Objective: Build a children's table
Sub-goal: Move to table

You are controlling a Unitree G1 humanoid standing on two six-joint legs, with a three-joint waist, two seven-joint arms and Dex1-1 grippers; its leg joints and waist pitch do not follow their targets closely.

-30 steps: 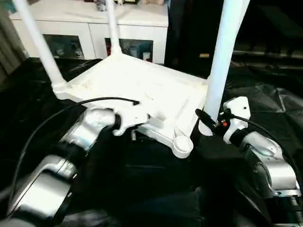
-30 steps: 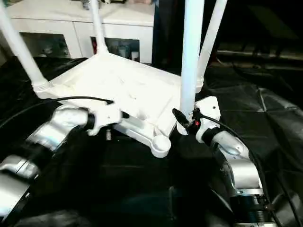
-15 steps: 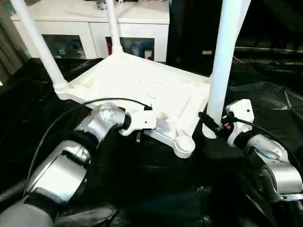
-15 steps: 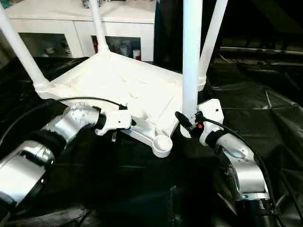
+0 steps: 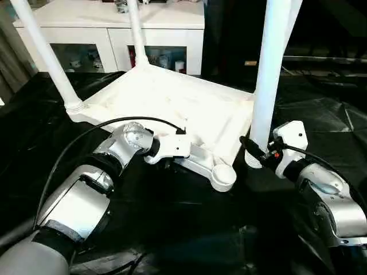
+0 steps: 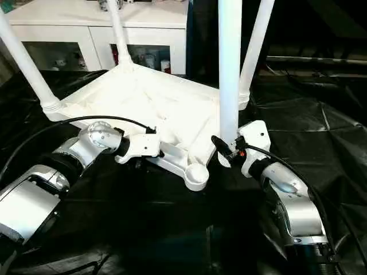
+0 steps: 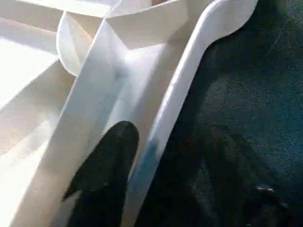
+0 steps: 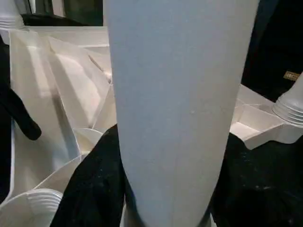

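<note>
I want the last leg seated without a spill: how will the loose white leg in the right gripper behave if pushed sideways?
The leg looks stiff, a straight tube that shows no bend. Tall and narrow, it would probably tip if the right gripper let go. Its smooth round surface might slip or turn between the fingers.

A white tubular leg [image 8: 182,113] stands upright between the right hand's black fingers [image 8: 94,184] (one each side), with the ribbed tabletop [image 8: 57,90] at nine o'clock.
</note>
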